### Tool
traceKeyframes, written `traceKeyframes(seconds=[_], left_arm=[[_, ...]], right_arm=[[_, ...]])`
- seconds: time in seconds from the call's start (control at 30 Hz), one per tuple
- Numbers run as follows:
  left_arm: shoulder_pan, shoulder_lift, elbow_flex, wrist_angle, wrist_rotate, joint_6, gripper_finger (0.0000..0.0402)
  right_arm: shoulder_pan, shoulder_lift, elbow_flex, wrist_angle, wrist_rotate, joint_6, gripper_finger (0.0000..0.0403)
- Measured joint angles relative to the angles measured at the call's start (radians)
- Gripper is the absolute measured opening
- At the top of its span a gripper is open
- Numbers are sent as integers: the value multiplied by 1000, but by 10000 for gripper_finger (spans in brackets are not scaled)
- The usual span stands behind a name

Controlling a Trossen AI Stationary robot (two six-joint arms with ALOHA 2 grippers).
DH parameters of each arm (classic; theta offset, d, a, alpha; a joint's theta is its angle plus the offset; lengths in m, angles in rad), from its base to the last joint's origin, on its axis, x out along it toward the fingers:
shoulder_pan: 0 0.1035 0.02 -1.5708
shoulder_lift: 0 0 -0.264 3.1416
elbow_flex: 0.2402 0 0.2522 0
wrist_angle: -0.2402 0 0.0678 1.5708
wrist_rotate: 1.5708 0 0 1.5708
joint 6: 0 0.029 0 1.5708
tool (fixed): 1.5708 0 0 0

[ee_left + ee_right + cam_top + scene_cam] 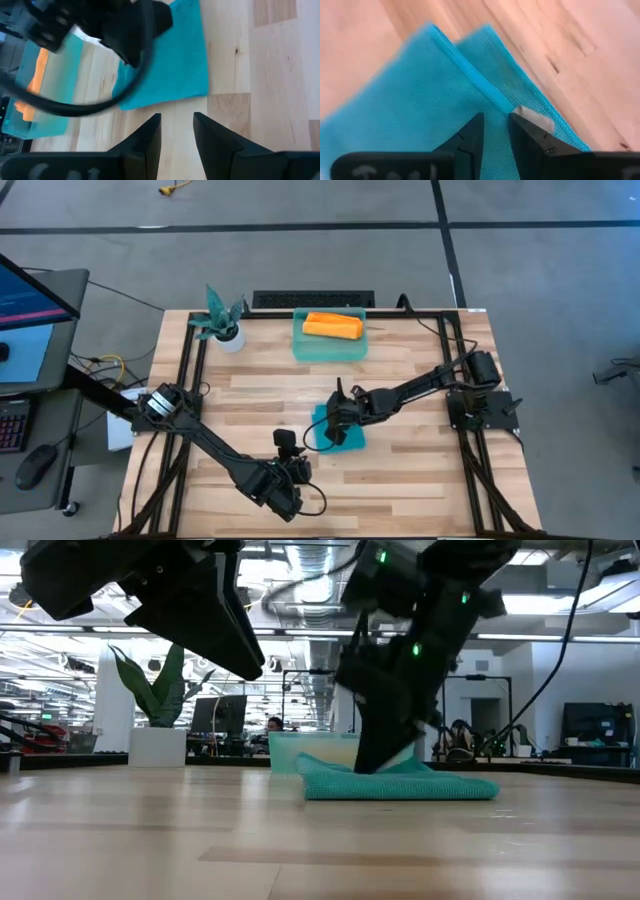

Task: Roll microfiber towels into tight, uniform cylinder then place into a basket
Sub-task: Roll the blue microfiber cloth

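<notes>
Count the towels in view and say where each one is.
3. Two orange towels lie rolled in the basket; the teal towel lies on the table under the right gripper. None seems hidden.

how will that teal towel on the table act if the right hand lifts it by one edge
The teal towel lies folded in flat, soft layers, so it would probably droop and unfold. It looks thin, likely light. Pushed by the right hand, it may bunch up on the wooden table rather than slide.

**Teal and orange on pale wood**

A teal-blue towel (343, 432) lies on the light, striped wooden table (420, 480). Two orange-yellow towels sit in the translucent teal-green basket (305, 348). Both arms are black. The teal plant (216, 316) stands in a white pot (231, 338).
</notes>
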Motion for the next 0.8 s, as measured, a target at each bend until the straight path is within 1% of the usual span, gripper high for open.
traceKeyframes(seconds=[0.17,0.27,0.33,0.5,0.57,0.7,0.8], left_arm=[[0,0,0,8,-6,-16,106],[3,0,-13,40,-37,-19,106],[5,0,-37,73,-63,-4,106],[39,0,-101,163,-69,9,106],[56,1,-118,207,-47,36,105],[93,1,-142,333,48,111,93],[116,1,-167,470,65,204,81]], right_arm=[[39,-84,1,-36,85,0,113],[75,-139,1,-85,143,1,113],[104,-181,1,-142,189,15,113],[184,-267,0,-289,331,90,113],[215,-295,-6,-322,361,113,113],[264,-347,-47,-338,367,125,113],[289,-374,-70,-354,377,140,113]])
